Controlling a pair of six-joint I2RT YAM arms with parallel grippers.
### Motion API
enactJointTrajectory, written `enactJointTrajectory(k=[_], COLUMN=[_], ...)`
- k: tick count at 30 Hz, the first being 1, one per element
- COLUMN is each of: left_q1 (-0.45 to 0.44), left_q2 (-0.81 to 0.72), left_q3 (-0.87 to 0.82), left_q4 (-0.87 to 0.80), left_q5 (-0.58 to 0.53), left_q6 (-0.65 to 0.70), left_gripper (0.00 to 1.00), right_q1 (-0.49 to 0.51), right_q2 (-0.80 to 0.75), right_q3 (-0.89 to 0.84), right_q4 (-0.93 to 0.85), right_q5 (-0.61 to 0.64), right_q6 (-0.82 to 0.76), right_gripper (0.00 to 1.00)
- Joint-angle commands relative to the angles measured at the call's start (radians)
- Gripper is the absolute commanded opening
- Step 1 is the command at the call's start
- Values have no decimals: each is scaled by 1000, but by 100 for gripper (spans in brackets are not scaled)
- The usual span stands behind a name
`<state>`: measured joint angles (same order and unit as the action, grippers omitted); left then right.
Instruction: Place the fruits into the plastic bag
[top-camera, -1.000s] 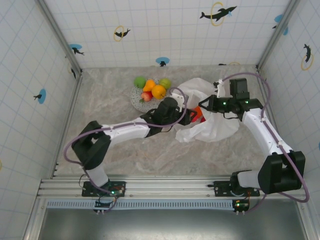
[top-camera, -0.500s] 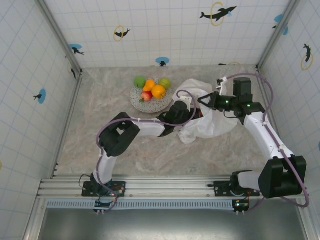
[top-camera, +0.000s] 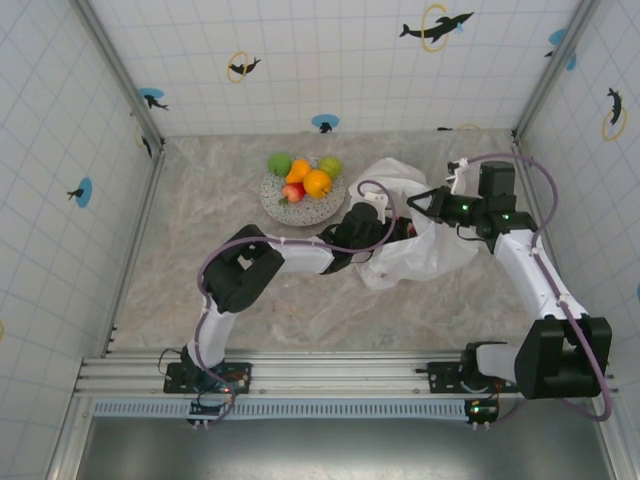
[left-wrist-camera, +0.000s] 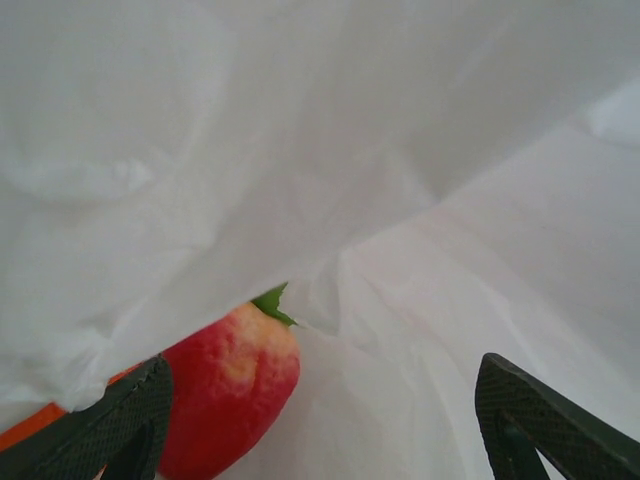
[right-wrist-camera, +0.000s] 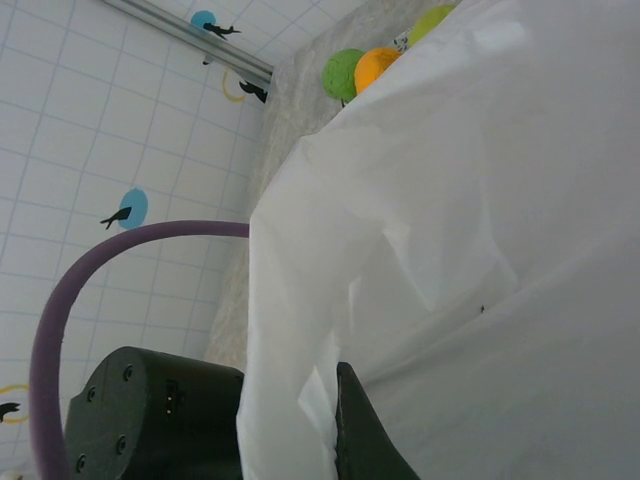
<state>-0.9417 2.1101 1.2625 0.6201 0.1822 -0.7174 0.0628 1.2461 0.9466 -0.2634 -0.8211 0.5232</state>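
The grey stone table (top-camera: 200, 260) has a big white plastic bag (top-camera: 430, 255) lying on its right side. The bag is crinkly and much bigger than any fruit. The left arm reaches across the table, and the left gripper (left-wrist-camera: 320, 425) is inside the mouth of the bag. Its two fingers (left-wrist-camera: 115, 425) are wide apart with nothing held between them. The right gripper (top-camera: 425, 202) is at the top edge of the bag. It is squeezed together on the thin plastic and holds that edge up. A round grey plate (top-camera: 300, 213) sits just left of the bag. Five fruits (top-camera: 318, 183) are piled on it: two green, two orange and one small red. Inside the bag lies a red fruit (left-wrist-camera: 235, 385) with a green leaf, right beside one finger. A bit of an orange fruit (left-wrist-camera: 30, 428) peeks out next to it.
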Motion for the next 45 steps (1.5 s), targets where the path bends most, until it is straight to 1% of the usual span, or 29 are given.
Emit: enactJointTrajectory(k=[1, 6, 12, 18, 24, 30, 33, 39, 45], left_q1=[8, 14, 16, 34, 75, 118, 141, 195, 272], left_q2=[-89, -216, -396, -546, -625, -740, -788, -884, -944], left_q3=[-25, -122, -233, -278, -278, -352, -366, -404, -423], left_q4=[-22, -90, -249, -382, -472, -466, -499, -567, -618], left_q5=[31, 76, 85, -3, -104, -106, -109, -168, -192], left_q6=[43, 115, 231, 289, 284, 267, 268, 255, 223], left_gripper=[80, 78, 78, 79, 79, 81, 81, 82, 82], right_q1=[-26, -30, -28, -10, -2, -2, -2, 0, 2], right_q2=[-30, -32, -37, -35, -47, -42, -43, -52, -68], right_q3=[-19, -31, -70, -89, -98, -79, -78, -61, -51], right_q4=[0, -55, -38, -10, 10, -27, -43, -62, -73], right_q5=[-11, 80, 142, 162, 156, 173, 188, 186, 191], right_q6=[-32, -89, -102, -108, -120, -148, -161, -172, -186], right_gripper=[0, 0, 0, 0, 0, 0, 0, 0, 0])
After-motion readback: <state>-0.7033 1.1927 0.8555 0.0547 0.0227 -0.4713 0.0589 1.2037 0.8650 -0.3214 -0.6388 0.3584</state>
